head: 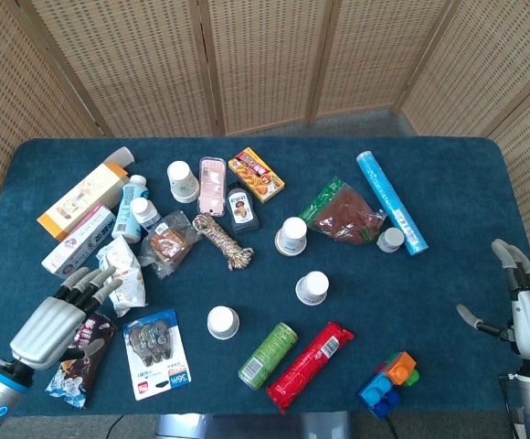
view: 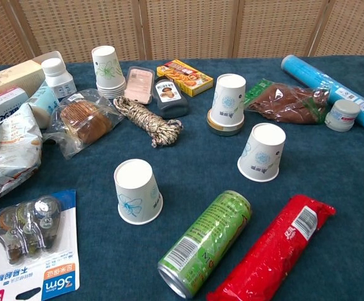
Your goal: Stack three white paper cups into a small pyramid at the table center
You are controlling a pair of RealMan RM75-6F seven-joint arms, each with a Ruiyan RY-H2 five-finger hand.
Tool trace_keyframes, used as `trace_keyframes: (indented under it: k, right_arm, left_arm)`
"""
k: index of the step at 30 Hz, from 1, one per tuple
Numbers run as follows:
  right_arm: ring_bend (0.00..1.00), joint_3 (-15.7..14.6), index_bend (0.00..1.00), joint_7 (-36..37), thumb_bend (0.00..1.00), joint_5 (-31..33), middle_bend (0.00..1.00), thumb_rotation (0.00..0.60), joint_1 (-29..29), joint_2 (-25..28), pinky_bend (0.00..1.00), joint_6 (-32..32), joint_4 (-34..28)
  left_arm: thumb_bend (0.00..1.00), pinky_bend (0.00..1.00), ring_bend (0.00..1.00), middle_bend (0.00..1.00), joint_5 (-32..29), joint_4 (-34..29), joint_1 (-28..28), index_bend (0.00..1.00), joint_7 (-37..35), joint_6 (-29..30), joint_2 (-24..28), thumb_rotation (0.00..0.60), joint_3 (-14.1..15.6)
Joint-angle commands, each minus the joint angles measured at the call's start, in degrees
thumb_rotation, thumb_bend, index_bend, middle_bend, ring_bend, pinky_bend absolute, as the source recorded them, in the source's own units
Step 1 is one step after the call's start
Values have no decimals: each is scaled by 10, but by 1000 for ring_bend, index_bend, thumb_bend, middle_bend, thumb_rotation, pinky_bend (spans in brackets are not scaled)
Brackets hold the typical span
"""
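We are seeing three single white paper cups, all upside down and apart, none stacked yet. The near-left cup [head: 222, 322] is sitting alone to the right of the correction tape pack [head: 158, 353]. The middle cup [head: 312, 287] is standing to its right, just beyond the green can [head: 268, 355] and red snack tube [head: 309, 365]. The far cup [head: 291, 236] is sitting on a round tin lid, near the brown snack bag [head: 343, 213]. A nested stack of cups [head: 183, 181] is waiting at far left.

Risks we are judging: the cups look light and thin, so a hard squeeze could crush one and a sideways brush could knock it over. The rope coil [head: 223, 241], can and tube are crowding the centre, so a sweeping arm could roll the can into a cup. The far cup could drag its lid along when lifted. A top cup placed off-centre would likely slip between the two base cups.

The left robot hand [head: 59, 317] is hovering open, fingers spread, over the snack packets at near left, well apart from the near-left cup. The right robot hand [head: 529, 311] is open too, at the right tabletop [head: 448, 165] edge, far from every cup.
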Motion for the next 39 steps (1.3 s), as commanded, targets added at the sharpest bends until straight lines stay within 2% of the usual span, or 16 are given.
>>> trace_keyframes:
  k: [1,10,17,24,30,39]
  right_arm:
    - [79,4,0,-2,140,1,32,600,-3,3,151,1,-1]
    - [79,16,0,-4,140,13,32,600,-8,13,152,-8,-11]
    - [80,18,0,-2,140,8,32,600,-10,17,151,-13,-15]
    - [79,23,0,9,142,9,32,600,-12,19,152,-17,-14]
    - [79,27,0,18,142,11,32,600,-13,21,151,-20,-13]
    - [79,31,0,22,143,8,33,600,-14,20,152,-21,-12]
  left_arm:
    - [272,0,0,0,-27,-36,-32,0,55,-53,-18,600,-14]
    - [270,0,0,0,-126,-92,-92,0,222,-151,-101,600,-43]
    - [269,0,0,0,-259,-106,-140,0,369,-180,-188,600,-63]
    - [269,0,0,0,-378,-102,-187,0,487,-151,-269,600,-71]
    - [269,0,0,0,-436,-96,-222,0,551,-110,-314,600,-68]
    - [269,0,0,0,-511,-76,-260,0,592,-58,-352,600,-78]
